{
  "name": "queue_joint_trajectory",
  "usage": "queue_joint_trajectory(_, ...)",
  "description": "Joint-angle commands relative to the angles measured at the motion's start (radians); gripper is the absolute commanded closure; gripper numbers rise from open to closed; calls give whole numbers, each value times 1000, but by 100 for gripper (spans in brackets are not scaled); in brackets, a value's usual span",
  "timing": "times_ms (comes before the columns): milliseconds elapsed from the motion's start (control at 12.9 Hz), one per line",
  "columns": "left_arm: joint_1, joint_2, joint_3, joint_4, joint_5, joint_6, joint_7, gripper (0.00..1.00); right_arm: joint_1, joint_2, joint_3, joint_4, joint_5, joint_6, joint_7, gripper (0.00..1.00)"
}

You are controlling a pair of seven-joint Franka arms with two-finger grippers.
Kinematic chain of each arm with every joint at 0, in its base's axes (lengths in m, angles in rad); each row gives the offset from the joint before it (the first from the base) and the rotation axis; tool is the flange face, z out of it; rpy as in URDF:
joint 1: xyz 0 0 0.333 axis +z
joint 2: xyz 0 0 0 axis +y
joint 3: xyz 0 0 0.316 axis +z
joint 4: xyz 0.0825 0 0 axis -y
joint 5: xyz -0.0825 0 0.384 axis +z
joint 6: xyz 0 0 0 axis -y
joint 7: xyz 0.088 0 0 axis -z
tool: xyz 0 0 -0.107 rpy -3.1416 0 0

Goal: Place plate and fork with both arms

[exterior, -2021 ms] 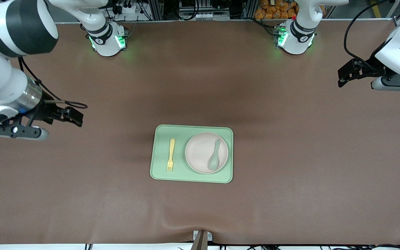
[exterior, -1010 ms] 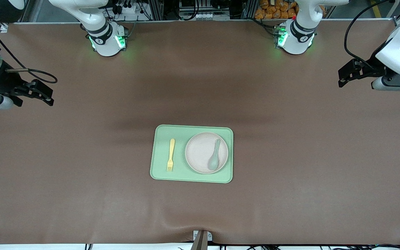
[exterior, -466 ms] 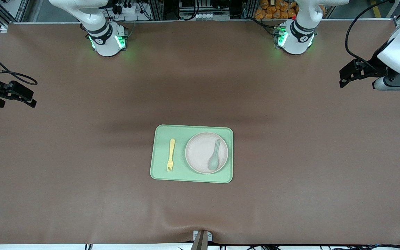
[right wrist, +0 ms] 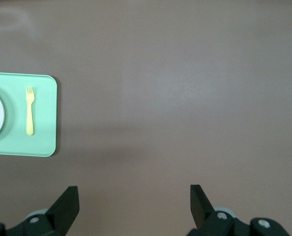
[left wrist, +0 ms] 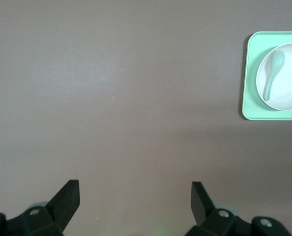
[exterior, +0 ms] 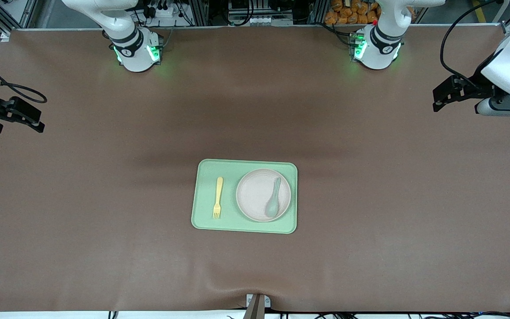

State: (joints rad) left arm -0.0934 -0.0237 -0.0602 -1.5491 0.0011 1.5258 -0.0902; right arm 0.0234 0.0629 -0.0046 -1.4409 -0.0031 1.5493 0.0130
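Observation:
The off-white plate [exterior: 251,195] lies on a pale green tray [exterior: 244,165] in the middle of the table, toward the left arm's end of the tray. The yellow fork [exterior: 218,197] lies on the tray beside the plate, tines toward the front camera. My left gripper [exterior: 435,98] hangs open over the table at the left arm's end, holding nothing. My right gripper [exterior: 39,120] hangs open over the right arm's end, also holding nothing. The left wrist view has the left gripper [left wrist: 135,186], the plate [left wrist: 291,86] and the tray [left wrist: 249,73]. In the right wrist view are the right gripper [right wrist: 133,189], the fork [right wrist: 30,110] and the tray [right wrist: 43,123].
A pale green spoon [exterior: 273,201] rests in the plate, bowl toward the front camera; it shows in the left wrist view as well [left wrist: 271,73]. Brown cloth covers the table [exterior: 370,221]. The two arm bases [exterior: 136,51] [exterior: 375,48] stand along the table's edge farthest from the front camera.
The right arm has pulled back from over the table to the right arm's end, so less of it shows. The left arm has barely shifted. Tray, plate, fork and spoon stay put.

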Motion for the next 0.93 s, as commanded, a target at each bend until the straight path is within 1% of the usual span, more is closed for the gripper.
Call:
queue_joint_trajectory(0, 6, -4, -3, 0, 4, 5, 0, 0, 1, -2, 3, 13, -15, -18, 4, 0)
queue_joint_trajectory(78, 6, -4, -3, 0, 4, 5, 0, 0, 3, -6, 5, 11, -15, -18, 2, 0)
queue_joint_trajectory(311, 7, -4, -3, 0, 4, 5, 0, 0, 1, -46, 5, -51, -15, 23, 2, 0)
queue_joint_trajectory(622, 9, -4, -3, 0, 4, 5, 1, 0, 0, -46, 12, -50, -17, 26, 2, 0)
queue_joint_trajectory(855, 35, -4, -3, 4, 5, 8, 3, 0, -2, -43, 12, -47, -15, 28, 4, 0)
